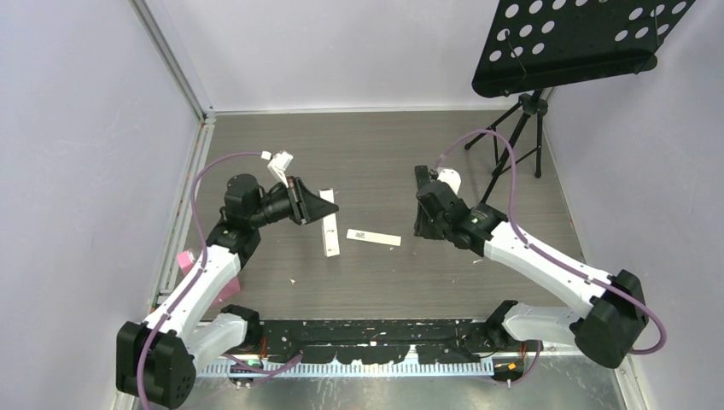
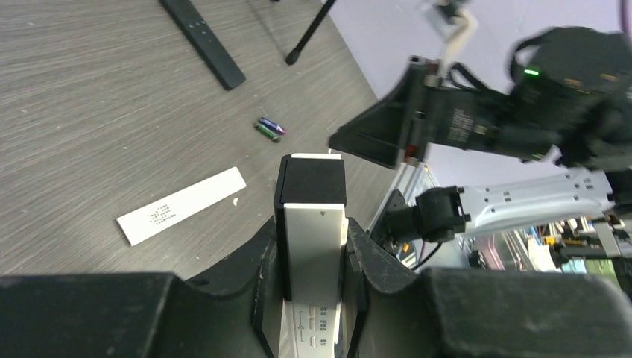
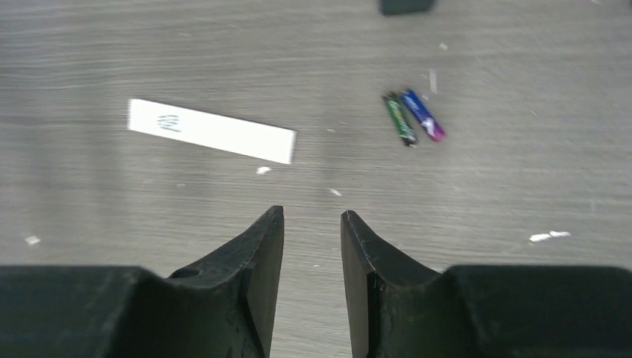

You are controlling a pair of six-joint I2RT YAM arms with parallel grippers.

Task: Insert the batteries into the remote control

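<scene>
**White remote control (image 2: 313, 246) clamped in my left gripper (image 2: 311, 227), batteries (image 3: 411, 117) loose on the worktop (image 1: 384, 154)**

My left gripper is closed on the white remote control. In the left wrist view the remote fills the lower centre of the frame, with one finger (image 2: 261, 268) pressed to each long side. The end that points away from me shows a dark section. From above, the remote sits left of centre, running roughly up and down the frame.

My right gripper (image 3: 313, 224) is at the bottom centre of the right wrist view. Its jaws stand a narrow gap apart, with nothing between them and only bare worktop beyond.

I can see two batteries, one green (image 3: 400, 119) and one purple-blue (image 3: 422, 115). They lie side by side on the worktop and seem to touch. In the right wrist view they are in the upper right part of the frame, well clear of my right fingertips. In the left wrist view they lie just above centre, apart from the remote I hold. I cannot pick them out from above.

A flat white strip (image 3: 211, 130) with small print lies on the worktop in the upper left of the right wrist view. From above it is just right of the held remote. A black remote (image 2: 203, 41) lies at the top of the left wrist view. A black perforated music stand (image 1: 580, 43) occupies the upper right of the overhead frame.
</scene>
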